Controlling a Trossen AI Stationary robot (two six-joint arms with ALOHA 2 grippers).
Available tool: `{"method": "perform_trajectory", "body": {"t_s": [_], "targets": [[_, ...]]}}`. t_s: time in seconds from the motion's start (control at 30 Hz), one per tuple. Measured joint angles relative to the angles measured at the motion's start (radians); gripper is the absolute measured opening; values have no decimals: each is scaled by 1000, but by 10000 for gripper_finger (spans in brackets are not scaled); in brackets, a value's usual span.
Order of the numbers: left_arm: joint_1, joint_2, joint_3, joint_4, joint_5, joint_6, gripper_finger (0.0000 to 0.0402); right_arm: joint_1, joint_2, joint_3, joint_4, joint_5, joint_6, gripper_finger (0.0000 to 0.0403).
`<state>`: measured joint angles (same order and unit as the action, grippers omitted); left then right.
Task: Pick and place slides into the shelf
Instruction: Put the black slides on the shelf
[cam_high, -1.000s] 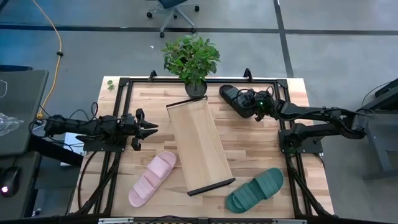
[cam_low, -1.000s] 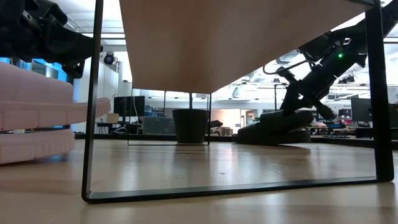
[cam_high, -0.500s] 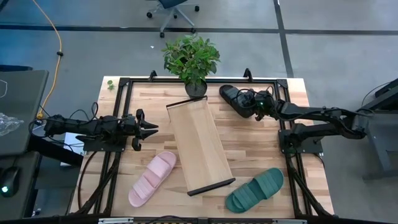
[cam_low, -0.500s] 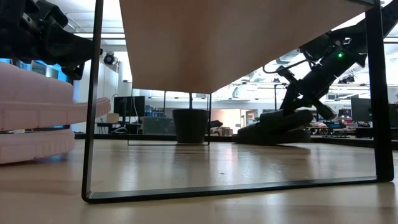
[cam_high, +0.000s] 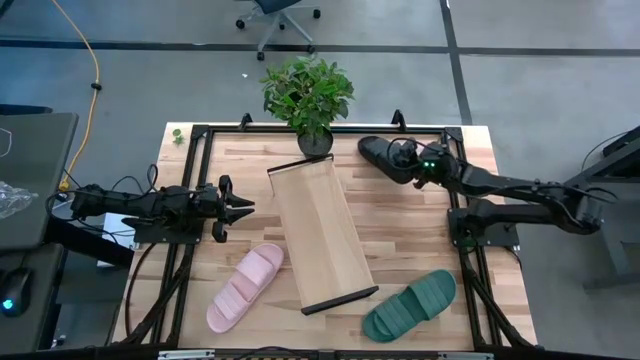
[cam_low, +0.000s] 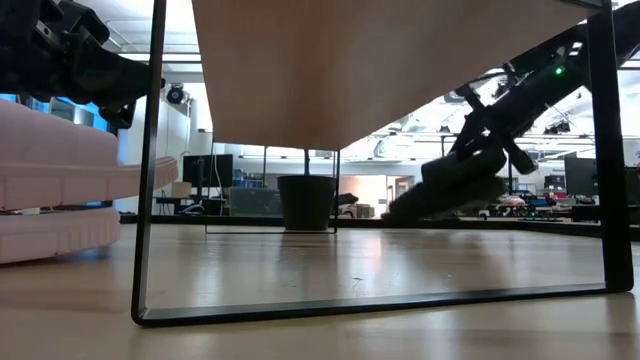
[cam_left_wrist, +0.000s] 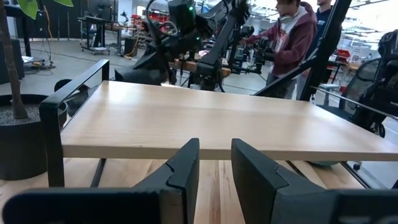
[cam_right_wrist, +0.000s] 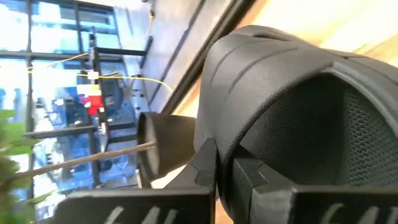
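The black slide (cam_high: 383, 153) is at the table's far right, and my right gripper (cam_high: 405, 163) is shut on it. In the low view the black slide (cam_low: 450, 185) sits tilted, one end raised. The shelf (cam_high: 322, 235) stands on its black end bars at mid-table, running near to far. The pink slide (cam_high: 245, 287) lies flat near left of it, and the green slide (cam_high: 410, 305) lies flat near right. My left gripper (cam_high: 240, 205) hovers open and empty, left of the shelf, pointing at it. My right gripper holds the black slide at its side nearest the arm (cam_right_wrist: 231, 140), pinched between the two fingers, which come slanting down from the table's right. The fingers hide the exact place of contact. The slide is tilted, its gripped end up and its other end (cam_low: 395, 210) low by the table.
A potted plant (cam_high: 308, 95) stands at the far edge behind the shelf's far end. Black frame rails (cam_high: 190, 180) run along the table's left and right sides. People stand beyond the table in the left wrist view (cam_left_wrist: 298, 37).
My right gripper has risen with the black slide. The slide lay flat before; now its gripped end is raised and it tilts.
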<state>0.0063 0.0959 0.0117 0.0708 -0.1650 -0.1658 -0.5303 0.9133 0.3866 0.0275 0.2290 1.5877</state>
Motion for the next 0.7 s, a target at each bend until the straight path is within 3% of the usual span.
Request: {"method": "perform_trajectory", "body": {"t_s": [0.37, 0.7], "targets": [[0, 0, 0, 0, 0, -27, 83, 0, -218, 0, -19, 63, -78, 0], [0, 0, 0, 0, 0, -51, 83, 1, -415, 0, 3, -2, -202, 0]]}}
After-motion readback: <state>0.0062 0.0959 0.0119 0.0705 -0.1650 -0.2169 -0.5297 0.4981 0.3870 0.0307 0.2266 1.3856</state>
